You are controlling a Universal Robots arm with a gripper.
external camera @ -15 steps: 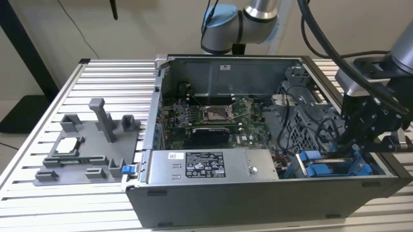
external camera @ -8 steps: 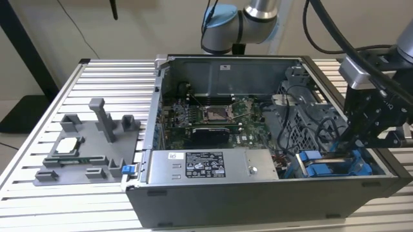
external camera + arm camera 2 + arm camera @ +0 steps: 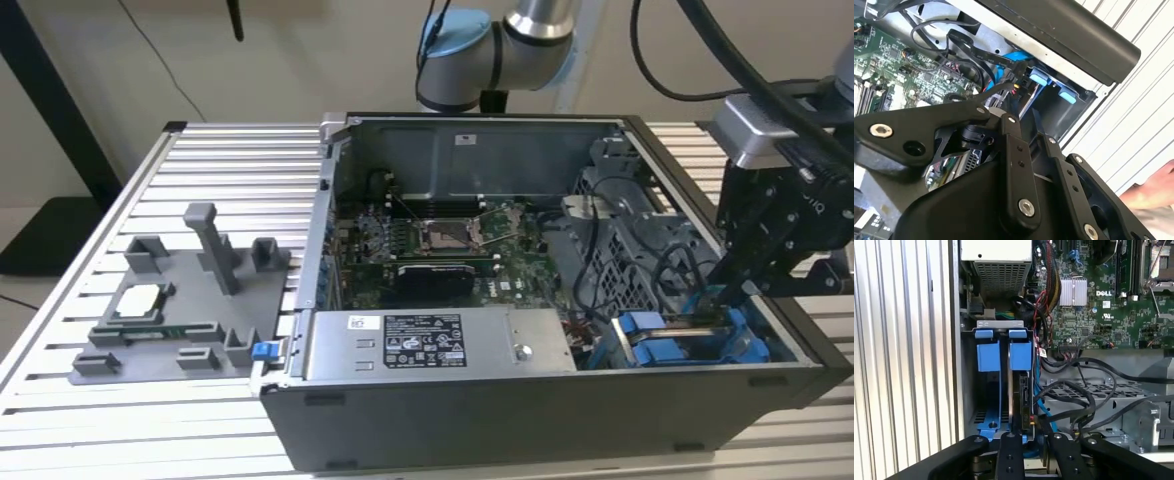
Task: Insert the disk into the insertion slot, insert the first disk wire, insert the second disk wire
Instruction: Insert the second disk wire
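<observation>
The disk [image 3: 1021,390] stands edge-on inside the insertion slot [image 3: 1020,356], the bay of the grey drive cage [image 3: 681,345] with blue tabs that lies nearer the motherboard. The bay beside it [image 3: 989,395] holds only a blue frame. My gripper [image 3: 1029,432] hangs over the disk's connector end, open by the plug of a disk wire [image 3: 1038,405] with red and yellow strands. In the second wrist view the gripper [image 3: 1009,92] is open by that black plug [image 3: 1015,76]. In the exterior view the gripper [image 3: 731,295] reaches down into the cage.
Black cables [image 3: 1079,400] loop across the perforated metal beside the cage. The grey power-supply box [image 3: 427,345] and the motherboard [image 3: 441,245] fill the open case. A grey fixture [image 3: 187,300] stands on the slatted table. A person's hand [image 3: 1154,195] is near the case's outer side.
</observation>
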